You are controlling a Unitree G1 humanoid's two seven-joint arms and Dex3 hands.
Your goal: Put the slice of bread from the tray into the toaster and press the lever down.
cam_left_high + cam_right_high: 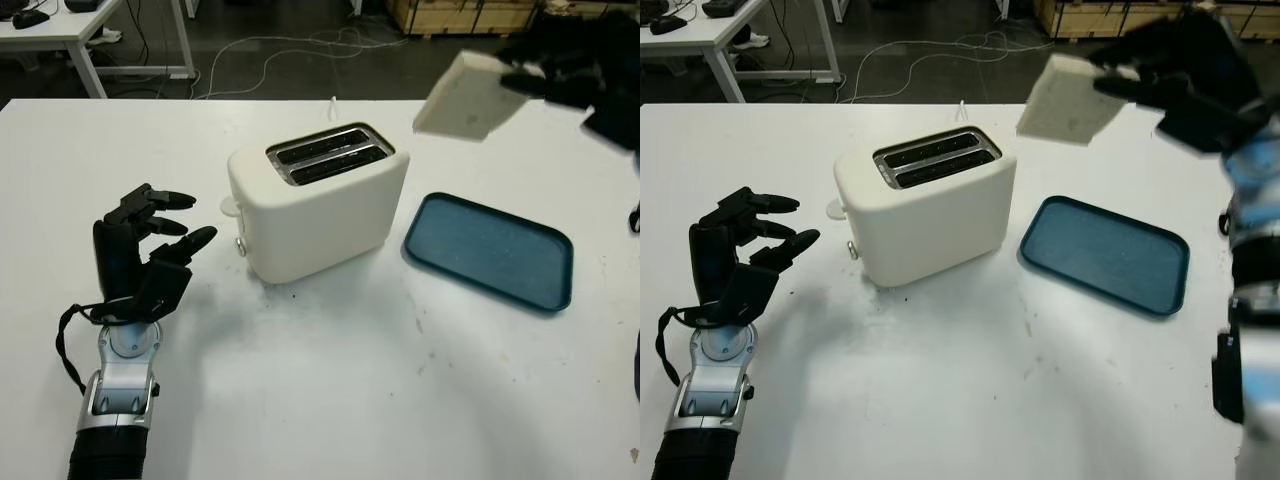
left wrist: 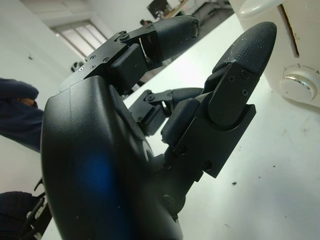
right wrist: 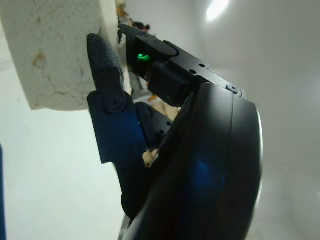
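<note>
- Bread (image 1: 468,98): pale slice, tilted, held in the air above the table's far right, beyond the tray and right of the toaster; touching neither.
- Right hand (image 1: 1170,75): raised, black fingers (image 3: 107,75) pinching the slice at its right edge, seen pressed against the crust in the right wrist view.
- Toaster (image 1: 320,205): cream, two-slot, upright near table centre; both slots (image 1: 328,154) dark, facing up. Lever (image 1: 232,206) on the left end face, up near the top. Silver dial (image 2: 299,85) below it, with the numerals 3 and 4 legible in the left wrist view; no brand readable.
- Tray (image 1: 490,250): blue-green, rectangular with rounded corners, flat on the table just right of the toaster, apart from it.
- Left hand (image 1: 150,245): held just above the table left of the toaster, palm upright, fingers partly bent and pointing toward the lever end, gripping nothing, not touching the toaster.
- Table (image 1: 330,400): white, lightly scuffed and speckled in front of the toaster.
- Beyond: dark floor with white cables (image 1: 300,50), another white desk (image 1: 70,30) at far left, wooden crates (image 1: 460,15) at far right.
</note>
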